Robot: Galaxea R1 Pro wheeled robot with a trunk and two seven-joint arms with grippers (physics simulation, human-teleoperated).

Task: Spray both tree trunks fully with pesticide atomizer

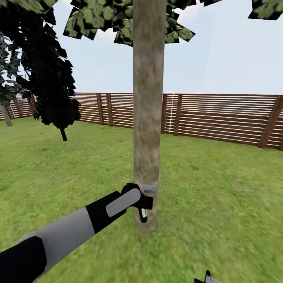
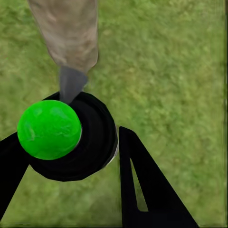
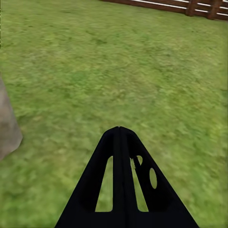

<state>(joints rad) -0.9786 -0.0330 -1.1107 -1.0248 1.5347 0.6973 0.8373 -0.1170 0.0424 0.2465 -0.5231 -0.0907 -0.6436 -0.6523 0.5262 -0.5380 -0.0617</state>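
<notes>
Gripping atomizer (image 2: 64, 137), left tool (image 2: 66, 156) beside trunk (image 1: 147, 118)

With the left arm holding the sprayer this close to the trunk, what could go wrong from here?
1. The sprayer in the left end effector points at the base of the trunk; the upper trunk may stay uncovered unless the arm rises.
2. The nozzle sits very near the bark, so it could bump the trunk.
3. The right end effector is shut and idle above the grass, so it cannot help if the sprayer slips.
</notes>
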